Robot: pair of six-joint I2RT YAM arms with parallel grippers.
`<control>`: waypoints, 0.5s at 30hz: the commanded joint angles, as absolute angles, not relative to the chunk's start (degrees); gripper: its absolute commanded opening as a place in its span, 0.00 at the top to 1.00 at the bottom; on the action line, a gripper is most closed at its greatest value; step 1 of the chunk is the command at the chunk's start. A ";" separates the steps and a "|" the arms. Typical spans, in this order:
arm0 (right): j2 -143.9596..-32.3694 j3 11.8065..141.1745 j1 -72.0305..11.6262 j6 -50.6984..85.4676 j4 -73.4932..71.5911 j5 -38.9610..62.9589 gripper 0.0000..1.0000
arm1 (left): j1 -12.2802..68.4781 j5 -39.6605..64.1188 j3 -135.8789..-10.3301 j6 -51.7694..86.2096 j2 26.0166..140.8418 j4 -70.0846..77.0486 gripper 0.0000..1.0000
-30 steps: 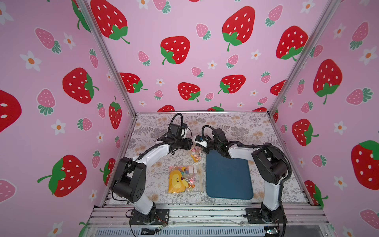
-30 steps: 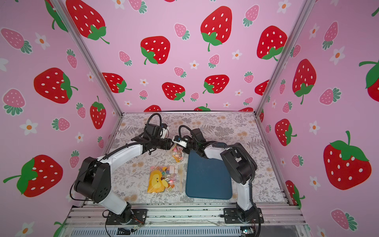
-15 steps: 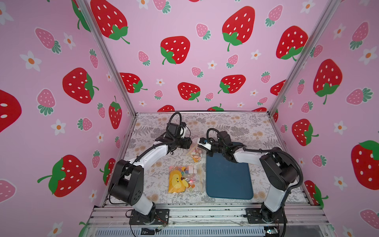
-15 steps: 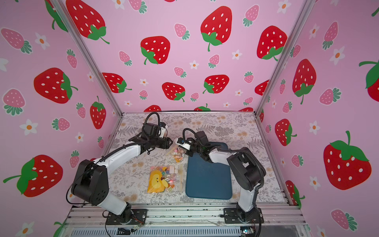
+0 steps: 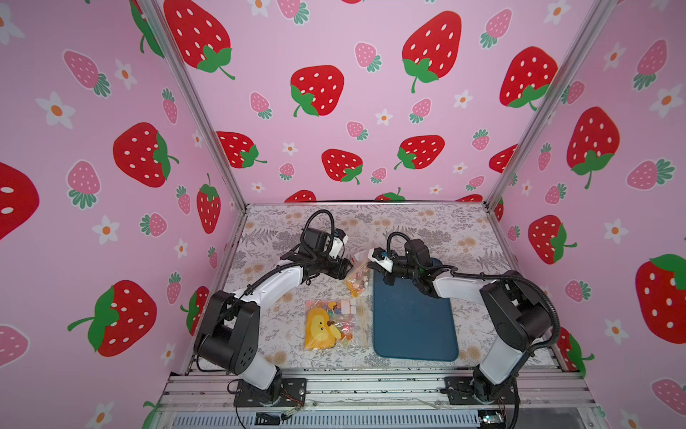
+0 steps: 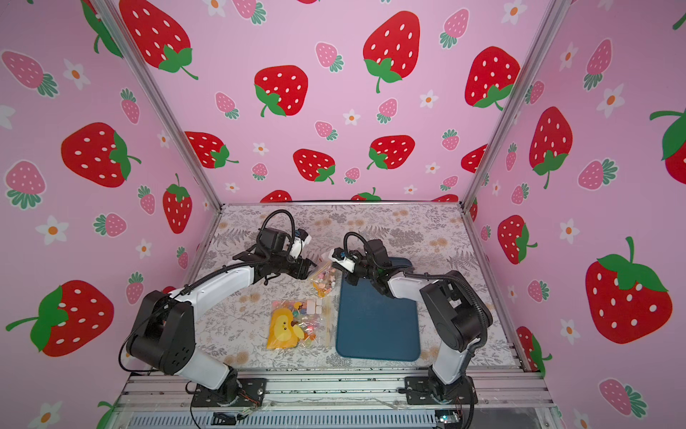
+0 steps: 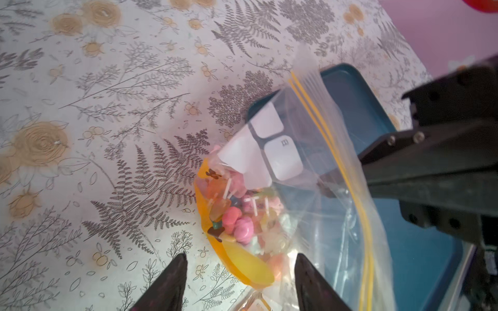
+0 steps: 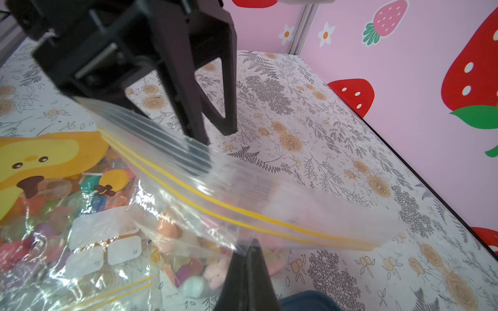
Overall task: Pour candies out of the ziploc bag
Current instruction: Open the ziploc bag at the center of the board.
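Note:
The clear ziploc bag with a yellow zip line hangs tilted between my two grippers, beside the blue tray's far left corner. The candies, pink, orange and pale pieces on white sticks, sit bunched in its lower end. My right gripper is shut on the bag's plastic just under the zip line. My left gripper is open, and the bag's orange lower corner hangs below its spread fingers. In the right wrist view one left finger touches the zip strip.
A second bag with a yellow cartoon print and coloured candies lies flat on the floral table, left of the blue tray. Pink strawberry walls close in the back and both sides.
My left jaws have spread wider and moved a little toward the front. The right gripper has shifted slightly toward the tray, taking the bag's top with it.

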State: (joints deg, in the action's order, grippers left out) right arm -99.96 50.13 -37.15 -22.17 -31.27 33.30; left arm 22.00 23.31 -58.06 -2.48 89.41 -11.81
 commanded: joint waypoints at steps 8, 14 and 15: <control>-98.74 49.73 -36.25 -21.27 -35.16 36.64 1.00 | 25.68 27.99 -56.20 -9.10 91.46 -4.88 0.25; -98.61 49.40 -36.15 -21.45 -34.49 37.31 1.00 | 27.44 22.64 -56.14 -7.75 92.95 1.49 0.25; -98.57 49.31 -36.17 -21.36 -34.54 37.44 1.00 | 27.42 21.76 -56.31 -7.40 93.35 1.96 0.25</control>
